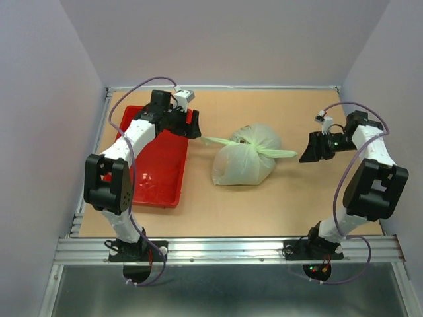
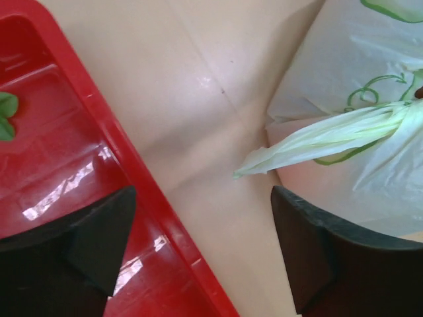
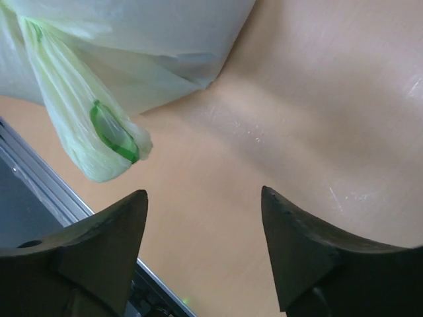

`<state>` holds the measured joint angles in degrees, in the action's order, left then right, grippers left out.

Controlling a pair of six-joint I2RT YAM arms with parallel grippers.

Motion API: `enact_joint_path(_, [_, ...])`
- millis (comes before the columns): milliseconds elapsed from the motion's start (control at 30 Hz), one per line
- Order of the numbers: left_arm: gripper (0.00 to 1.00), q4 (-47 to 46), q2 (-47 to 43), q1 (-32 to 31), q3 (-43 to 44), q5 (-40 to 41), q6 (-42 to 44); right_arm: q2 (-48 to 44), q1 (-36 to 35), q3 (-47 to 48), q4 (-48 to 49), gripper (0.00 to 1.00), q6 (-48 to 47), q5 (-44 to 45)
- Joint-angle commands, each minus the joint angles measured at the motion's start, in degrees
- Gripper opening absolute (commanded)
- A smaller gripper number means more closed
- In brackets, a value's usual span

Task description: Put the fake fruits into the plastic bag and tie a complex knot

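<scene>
**A:** Where is the plastic bag (image 1: 243, 165) sitting?

**B:** It is lying near the middle of the table (image 1: 291, 205), bulging and closed at the top. The knot (image 1: 254, 144) is cinching its neck. One handle strip (image 1: 215, 140) is sticking out to the left and the other (image 1: 284, 153) to the right.

**A:** And the fake fruits?

**B:** The pale-green plastic is hiding them, so I cannot tell one from another.

**A:** What is the left gripper (image 1: 196, 130) doing?

**B:** It is hovering over the right rim of the red tray (image 1: 158, 178) with its jaws spread wide, holding nothing. In its wrist view the left strip's tip (image 2: 254, 165) is pointing toward the gap between the fingers and touching neither.

**A:** And the right gripper (image 1: 305, 153)?

**B:** It is hanging just beside the end of the right strip, jaws parted too, gripping nothing. From its wrist camera that strip's end (image 3: 99, 142), with a green print on it, is drooping above one finger (image 3: 99, 244) — near it, but apart.
</scene>
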<state>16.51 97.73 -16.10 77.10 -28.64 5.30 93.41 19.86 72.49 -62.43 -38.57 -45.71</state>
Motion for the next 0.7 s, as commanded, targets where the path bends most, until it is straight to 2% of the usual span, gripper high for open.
enact_joint_path(0, [0.99,2.6,-3.4,0.0,7.1,0.8,2.3,-1.9,0.1,8.3,1.6,0.76,6.3,-0.3])
enact_joint_path(67, [0.99,7.8,-3.4,0.9,10.5,0.6,3.0,-2.1,0.1,12.5,1.6,0.99,11.1,-3.1])
enact_joint_path(167, [0.99,14.4,-2.7,2.5,18.2,1.3,2.1,-1.9,0.1,18.5,2.1,1.0,16.0,-6.0])
enact_joint_path(200, [0.99,16.4,-1.0,3.9,23.3,1.1,1.9,-1.6,0.1,19.6,2.8,1.0,20.0,-6.0])
enact_joint_path(300, [0.99,20.0,0.7,5.8,28.8,2.0,0.1,-1.1,0.1,21.9,7.5,1.0,29.0,-4.3])
enact_joint_path(467, [0.99,17.9,-0.3,5.9,28.1,6.1,-0.2,3.2,0.1,21.9,12.5,1.0,36.3,-4.0])
enact_joint_path(533, [0.99,16.1,-0.9,5.9,25.4,8.9,-0.5,3.8,0.0,19.5,16.6,1.0,41.7,-2.6])
enact_joint_path(600, [0.99,13.7,-2.3,5.9,22.1,10.5,-1.0,3.6,0.0,18.1,18.3,1.0,42.5,-2.5])
enact_joint_path(667, [0.99,13.5,-2.8,5.9,20.8,11.7,-1.0,1.8,-0.1,13.5,23.9,1.0,43.7,-1.7])
